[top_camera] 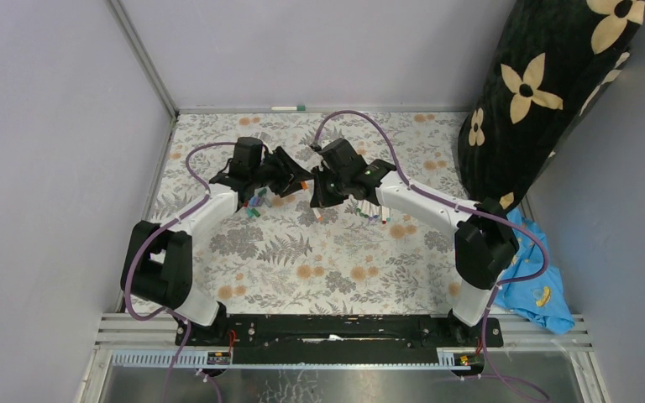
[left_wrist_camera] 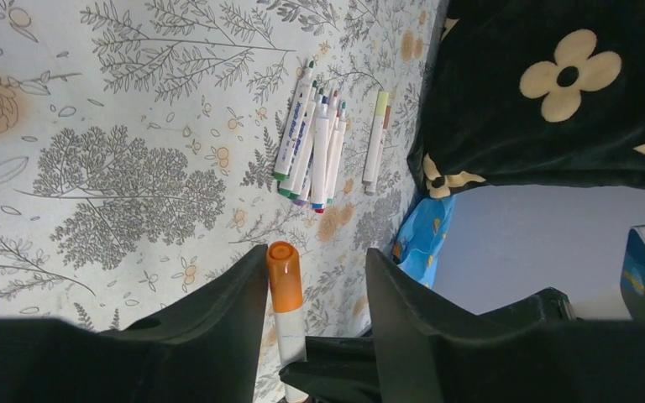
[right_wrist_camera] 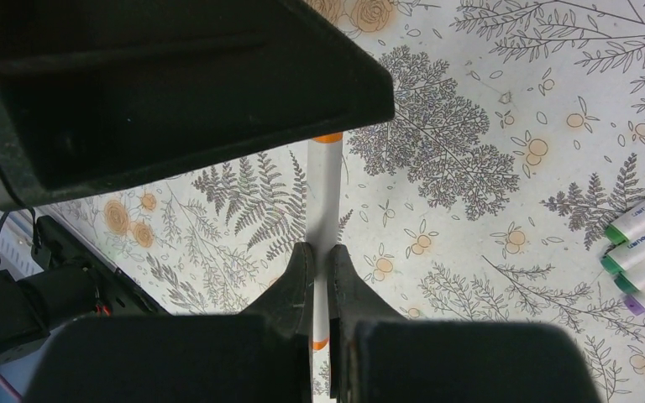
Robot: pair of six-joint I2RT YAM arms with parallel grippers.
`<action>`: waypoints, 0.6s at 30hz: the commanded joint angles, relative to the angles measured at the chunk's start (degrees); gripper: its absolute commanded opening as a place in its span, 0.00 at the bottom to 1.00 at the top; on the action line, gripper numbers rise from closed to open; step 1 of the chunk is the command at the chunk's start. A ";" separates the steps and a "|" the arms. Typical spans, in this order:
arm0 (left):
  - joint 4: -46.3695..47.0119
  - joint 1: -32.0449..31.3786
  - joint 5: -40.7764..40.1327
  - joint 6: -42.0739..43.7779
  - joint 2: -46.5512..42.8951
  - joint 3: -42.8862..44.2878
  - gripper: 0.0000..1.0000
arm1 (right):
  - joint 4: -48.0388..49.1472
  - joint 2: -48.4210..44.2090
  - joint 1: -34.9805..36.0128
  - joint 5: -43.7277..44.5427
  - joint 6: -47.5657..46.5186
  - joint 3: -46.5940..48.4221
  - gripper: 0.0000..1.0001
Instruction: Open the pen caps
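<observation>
Holding a white pen barrel (right_wrist_camera: 322, 193) in my right hand (right_wrist_camera: 320, 256): both fingers are pressed tight against it, no gap. The pen runs off the counter (left_wrist_camera: 92, 101), in the air, across to my left hand (left_wrist_camera: 317, 262). The left hand is part open, with its fingers (left_wrist_camera: 243, 294) standing either side of the orange cap (left_wrist_camera: 284, 273). The cap touches one finger and there is a clear gap to the other, so I have no grip on it. The cap sits on the end of the barrel, not off.

In the top view both hands meet nose to nose above the middle of the counter, towards the far side.

On the counter:
- A bunch of white marker pens (left_wrist_camera: 311, 147) lies side by side with coloured ends (green, purple, blue, red), near my right arm.
- One more pen with a pale green end (left_wrist_camera: 376, 138) lies just beside the bunch, apart from it.
- A few small coloured bits (top_camera: 254, 204) lie under my left arm. They are probably loose caps, but too small to tell.
- Another pen (top_camera: 287, 108) lies against the back wall.

A black cushion with cream flowers (left_wrist_camera: 554, 84) stands at the right edge, and a blue cloth (left_wrist_camera: 420, 235) lies beside it.
</observation>
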 commanded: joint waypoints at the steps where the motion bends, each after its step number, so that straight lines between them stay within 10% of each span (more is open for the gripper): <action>1: 3.08 -0.32 0.81 -0.83 1.01 -0.56 0.49 | 1.01 0.27 0.70 -0.56 0.34 2.48 0.00; 11: 3.13 -0.75 0.83 -0.74 2.23 -0.64 0.38 | 1.29 -0.15 0.75 -0.64 0.42 2.65 0.00; 18: 3.09 -0.76 0.49 -0.31 1.96 -0.79 0.04 | 1.46 -0.61 0.80 -0.29 0.31 2.23 0.00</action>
